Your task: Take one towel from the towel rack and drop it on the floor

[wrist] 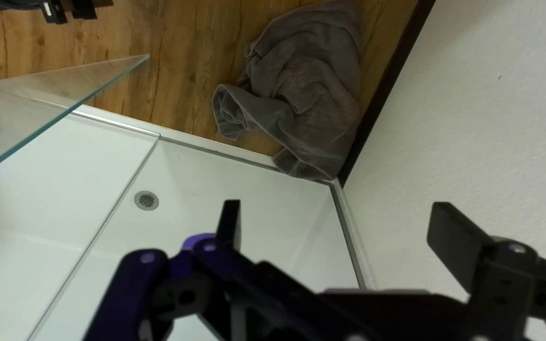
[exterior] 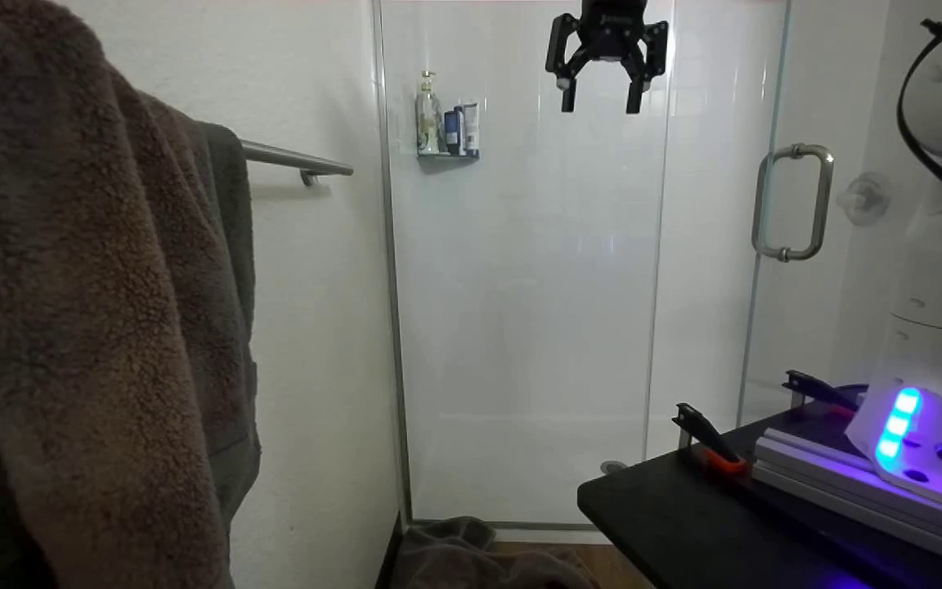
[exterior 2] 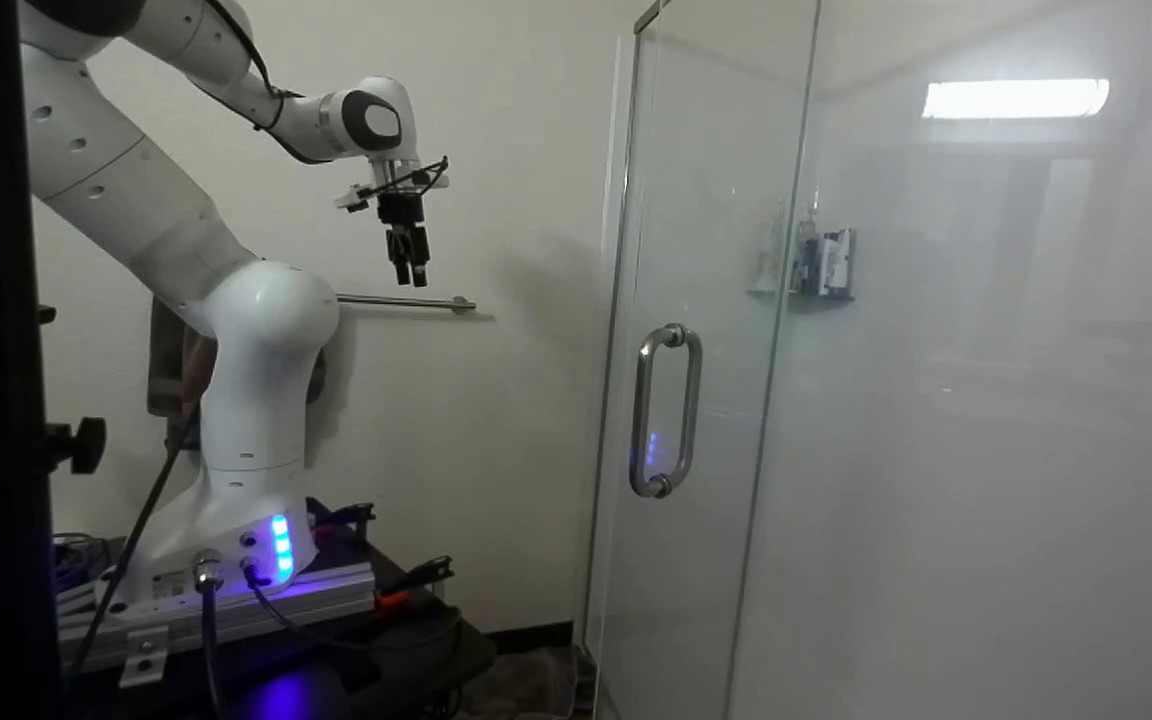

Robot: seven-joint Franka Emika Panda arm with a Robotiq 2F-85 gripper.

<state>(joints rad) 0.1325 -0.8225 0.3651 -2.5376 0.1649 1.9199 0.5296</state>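
Note:
A grey-brown towel [wrist: 306, 94] lies crumpled on the wooden floor in the corner by the wall and shower sill. It also shows in both exterior views [exterior: 471, 564] [exterior 2: 526, 685]. The metal towel rack [exterior: 295, 159] is on the wall, with a fluffy brown towel [exterior: 95, 286] and a grey-green towel [exterior: 230, 245] hanging from it. In an exterior view [exterior 2: 406, 301] the arm hides much of the rack and its towels. My gripper [exterior: 599, 102] is open and empty, high above the floor and pointing down. Its spread fingers show in the wrist view [wrist: 337, 208], with nothing between them.
A glass shower door [exterior 2: 706, 560] with a metal handle [exterior: 823, 204] stands swung outward. A black table [exterior: 667, 507] with clamps bears the robot base. A small shelf [exterior: 448, 155] with bottles is in the shower. A black stand [exterior 2: 6, 350] is near the arm.

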